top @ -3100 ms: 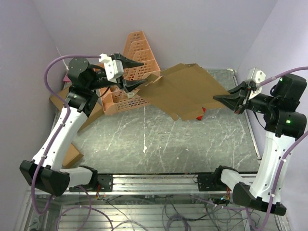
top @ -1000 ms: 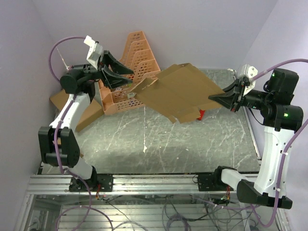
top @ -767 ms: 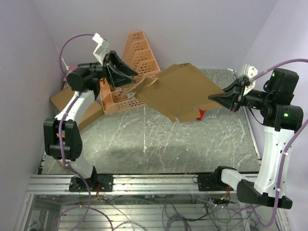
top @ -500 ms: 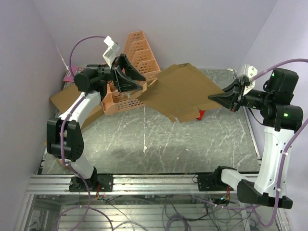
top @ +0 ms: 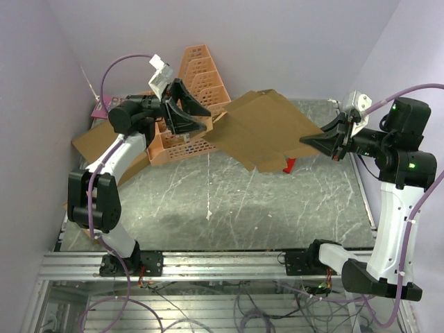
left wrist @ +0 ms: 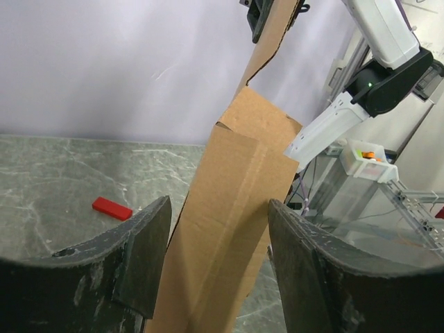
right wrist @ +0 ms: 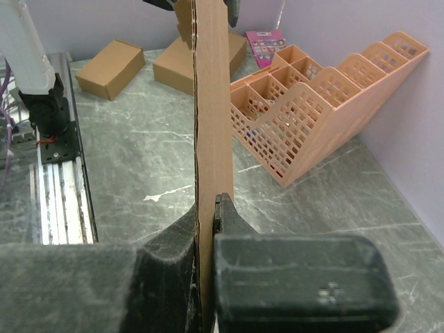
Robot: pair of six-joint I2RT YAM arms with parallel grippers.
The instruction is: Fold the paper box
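Left gripper (top: 205, 122) has its jaws spread wide, and through its wrist camera I see the paper box (top: 262, 128) running up between the two fingers (left wrist: 142, 253), just in front of the orange rack (top: 198, 87). I see the brown sheet tilted in the air above the grey table (top: 208, 201), reaching across to the right gripper (top: 306, 141), which is clamped tight on its edge. A small red block (top: 290, 165) lies on the table just below.
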